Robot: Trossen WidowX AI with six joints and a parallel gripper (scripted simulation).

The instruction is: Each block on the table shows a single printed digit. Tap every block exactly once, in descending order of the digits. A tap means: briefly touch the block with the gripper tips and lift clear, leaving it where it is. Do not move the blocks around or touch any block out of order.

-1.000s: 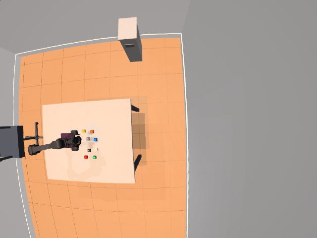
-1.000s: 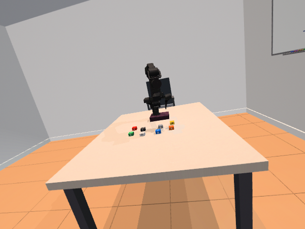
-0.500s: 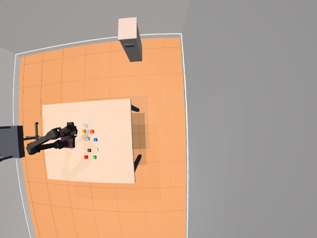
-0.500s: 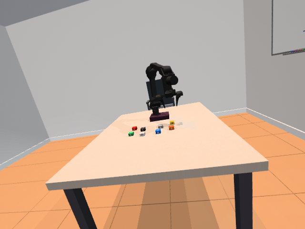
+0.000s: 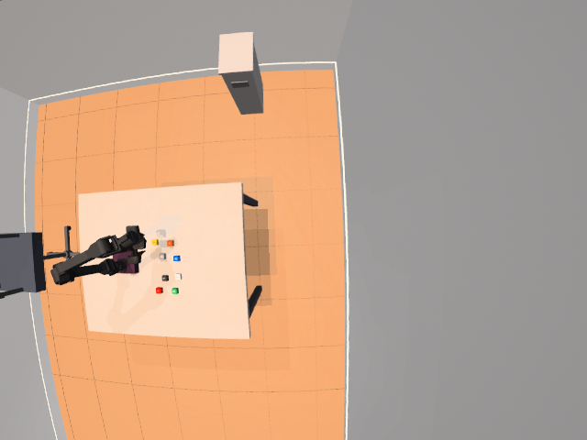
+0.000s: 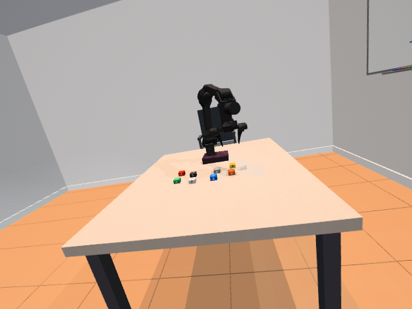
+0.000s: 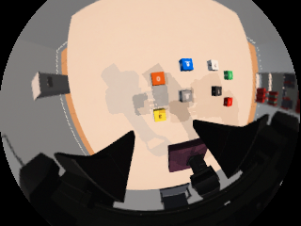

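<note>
My gripper [image 6: 230,144] [image 7: 165,128] is open and empty, raised above the table on the arm's side of the blocks. The yellow block [image 5: 154,242] [image 6: 232,165] [image 7: 160,115] is nearest its fingertips in the wrist view. The orange block [image 5: 170,243] [image 6: 231,172] [image 7: 158,78] lies beyond it. The grey block [image 5: 162,256] [image 6: 217,170] [image 7: 186,95] and blue block [image 5: 176,258] [image 6: 213,177] [image 7: 186,64] are in the middle. The black block [image 5: 164,278] [image 7: 216,90], white block [image 5: 178,276] [image 7: 213,65], red block [image 5: 159,290] [image 7: 228,102] and green block [image 5: 174,291] [image 7: 228,74] lie farther along. The digits are too small to read surely.
The blocks stand apart on the table [image 5: 208,313] [image 6: 216,212]. The arm's dark purple base [image 6: 215,157] [image 7: 184,156] is beside the gripper. A chair stands behind the arm, and a tall cabinet [image 5: 236,51] stands off the table's side.
</note>
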